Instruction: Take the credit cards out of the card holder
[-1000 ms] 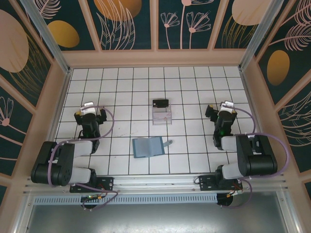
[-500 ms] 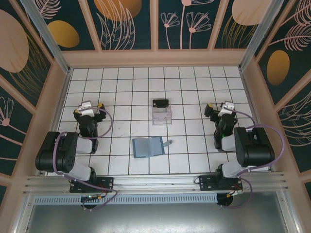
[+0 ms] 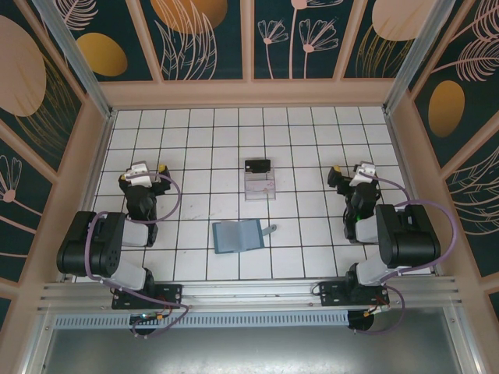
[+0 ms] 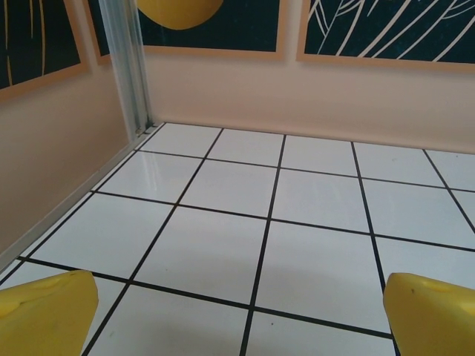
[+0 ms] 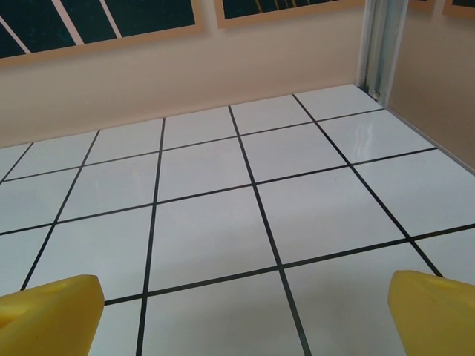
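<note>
Top external: left gripper at nine o'clock and right gripper at three hang wide open and empty, flanking the teal card holder; the black card at twelve still sits in the clear tray.

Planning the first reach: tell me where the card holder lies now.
In the top external view the card holder lies flat on the tiled table, roughly centred left to right, just nearer the robot than the clear tray.

No txt, nos. or logos legible anywhere. Dark card, far of centre, too small to make out any print. Wallet, near centre: plain teal face, no lettering seen. Wall panels: leaf & circle art, no words.
</note>
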Available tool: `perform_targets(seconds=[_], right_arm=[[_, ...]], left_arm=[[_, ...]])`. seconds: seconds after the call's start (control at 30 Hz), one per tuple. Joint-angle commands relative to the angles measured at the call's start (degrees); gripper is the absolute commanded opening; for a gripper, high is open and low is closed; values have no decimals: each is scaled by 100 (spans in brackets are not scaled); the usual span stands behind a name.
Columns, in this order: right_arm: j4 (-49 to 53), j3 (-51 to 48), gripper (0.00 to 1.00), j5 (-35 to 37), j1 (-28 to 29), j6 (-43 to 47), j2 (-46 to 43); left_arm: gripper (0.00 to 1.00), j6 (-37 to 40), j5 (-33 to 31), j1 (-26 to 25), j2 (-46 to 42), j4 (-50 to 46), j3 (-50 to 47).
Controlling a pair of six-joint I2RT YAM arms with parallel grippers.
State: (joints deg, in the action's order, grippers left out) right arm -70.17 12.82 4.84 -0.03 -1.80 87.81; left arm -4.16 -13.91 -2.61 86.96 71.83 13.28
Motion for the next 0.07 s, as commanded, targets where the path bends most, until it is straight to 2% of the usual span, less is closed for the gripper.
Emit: perform_targets(seconds=[0.0, 0.03], right_arm=[[-233, 2, 99, -89, -56, 79, 39], [-234, 8, 99, -89, -50, 84, 35]], left_arm=[[99, -15, 49, 41, 6, 254, -45], [99, -14, 46, 41, 7, 252, -45]])
